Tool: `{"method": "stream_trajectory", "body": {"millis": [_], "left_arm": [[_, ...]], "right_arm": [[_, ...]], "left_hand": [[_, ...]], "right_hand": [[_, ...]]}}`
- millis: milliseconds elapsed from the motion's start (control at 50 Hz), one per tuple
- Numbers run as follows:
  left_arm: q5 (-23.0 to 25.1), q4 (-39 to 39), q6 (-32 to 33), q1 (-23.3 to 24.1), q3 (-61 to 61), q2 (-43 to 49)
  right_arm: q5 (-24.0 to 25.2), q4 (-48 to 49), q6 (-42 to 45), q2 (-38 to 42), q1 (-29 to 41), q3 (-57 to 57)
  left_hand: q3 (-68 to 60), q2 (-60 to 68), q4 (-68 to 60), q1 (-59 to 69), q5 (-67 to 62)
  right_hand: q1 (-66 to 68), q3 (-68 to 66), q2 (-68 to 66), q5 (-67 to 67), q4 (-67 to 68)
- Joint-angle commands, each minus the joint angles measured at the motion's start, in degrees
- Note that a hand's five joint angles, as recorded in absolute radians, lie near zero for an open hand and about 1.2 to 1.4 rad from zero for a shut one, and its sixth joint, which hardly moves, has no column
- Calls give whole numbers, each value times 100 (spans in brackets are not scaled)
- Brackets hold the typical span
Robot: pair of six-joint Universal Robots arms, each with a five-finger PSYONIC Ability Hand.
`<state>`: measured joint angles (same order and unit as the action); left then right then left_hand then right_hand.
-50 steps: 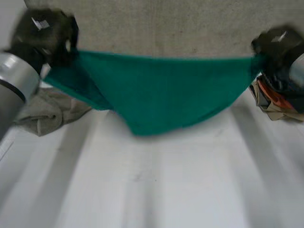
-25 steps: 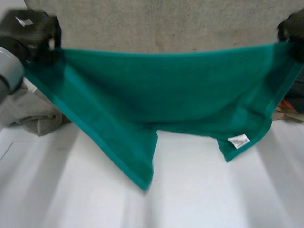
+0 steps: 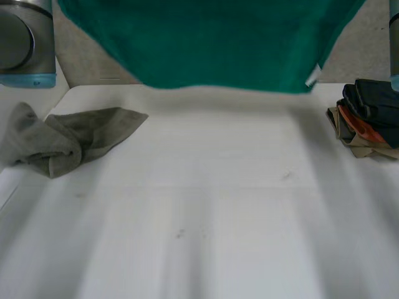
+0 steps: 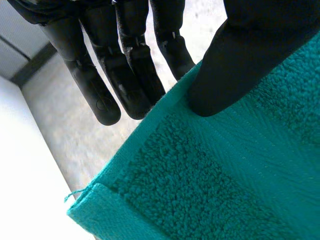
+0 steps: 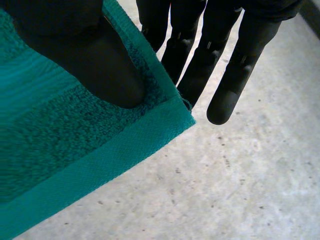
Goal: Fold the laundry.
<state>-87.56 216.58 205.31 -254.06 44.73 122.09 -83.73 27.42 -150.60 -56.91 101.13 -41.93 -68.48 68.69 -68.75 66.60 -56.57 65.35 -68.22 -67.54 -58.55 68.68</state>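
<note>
We are pinching two corners of the green towel [image 3: 218, 43] in the left robot hand [image 4: 240, 60] and right robot hand [image 5: 85, 55], hanging it above the surface [image 3: 218, 218] so it spreads flat.

Head view above table [image 3: 218, 218], 2 wrist views near shared towel [image 4: 225, 175]
</note>
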Motion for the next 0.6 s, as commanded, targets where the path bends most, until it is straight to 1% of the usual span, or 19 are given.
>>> {"method": "stream_trajectory", "body": {"millis": [20, 100, 160, 240, 260, 320, 380, 400, 460, 480, 500, 540, 560, 580, 600], "left_arm": [[-129, -256, -9, -47, 1388, -150], [-94, -265, 0, -21, 2554, -335], [-77, -265, 9, -12, 3145, -361], [-68, -283, 53, 23, 3998, -353], [-68, -292, 70, 23, 4365, -370], [-77, -371, 131, 32, 4877, -414], [-77, -634, 333, 23, 5431, -660], [-77, -739, 421, 23, 5563, -756], [-94, -1380, 948, 32, 6064, -1283], [-103, -1590, 1106, 32, 6178, -1458], [-129, -2088, 1438, 40, 6397, -1808], [-173, -2705, 1774, 93, 6600, -2153], [-191, -3065, 1914, 111, 6697, -2320], [-261, -3861, 2142, 163, 6889, -2661], [-313, -4260, 2214, 172, 6970, -2821]], "right_arm": [[374, -184, 22, -49, 4, -920], [681, -447, 22, -23, -23, -1587], [884, -746, 57, 39, -32, -2158], [946, -1141, 162, 162, -40, -2809], [946, -1230, 206, 180, -40, -2933], [972, -1615, 530, 171, -58, -3398], [972, -2002, 926, 92, -76, -3716], [964, -2326, 1258, 66, -128, -3899], [894, -2951, 1796, -74, -207, -4164], [815, -3562, 2207, -371, -242, -4391], [779, -3821, 2376, -531, -260, -4498], [613, -4418, 2754, -882, -295, -4770], [368, -4986, 3052, -1267, -391, -5119], [314, -5201, 3211, -1453, -453, -5314], [252, -5368, 3343, -1655, -541, -5482]], "left_hand": [[-1152, 1131, -1125, 1340, -1343], [-1152, 1131, -1125, 1340, -1343], [-1152, 1131, -1125, 1340, -1343], [-1152, 1131, -1125, 1340, -1343], [-1152, 1131, -1125, 1340, -1343], [-1152, 1131, -1125, 1340, -1343], [-1152, 1131, -1125, 1340, -1343], [-1152, 1131, -1125, 1340, -1343], [-1152, 1131, -1125, 1340, -1343], [-1152, 1131, -1125, 1340, -1343], [-1152, 1131, -1125, 1340, -1343], [-1152, 1131, -1125, 1340, -1343], [-1152, 1131, -1125, 1340, -1343], [-1152, 1131, -1125, 1340, -1343], [-1152, 1131, -1125, 1340, -1343]], "right_hand": [[1465, -1178, -1246, -1145, 1132], [1465, -1178, -1246, -1145, 1132], [1465, -1178, -1246, -1145, 1132], [1465, -1178, -1246, -1145, 1132], [1465, -1178, -1246, -1145, 1132], [1465, -1178, -1246, -1145, 1132], [1465, -1178, -1246, -1145, 1132], [1465, -1178, -1246, -1145, 1132], [1465, -1178, -1246, -1145, 1132], [1465, -1178, -1246, -1145, 1132], [1465, -1178, -1246, -1145, 1132], [1465, -1178, -1246, -1145, 1132], [1465, -1178, -1246, -1145, 1132], [1465, -1178, -1246, -1145, 1132], [1465, -1178, -1246, -1145, 1132]]}}
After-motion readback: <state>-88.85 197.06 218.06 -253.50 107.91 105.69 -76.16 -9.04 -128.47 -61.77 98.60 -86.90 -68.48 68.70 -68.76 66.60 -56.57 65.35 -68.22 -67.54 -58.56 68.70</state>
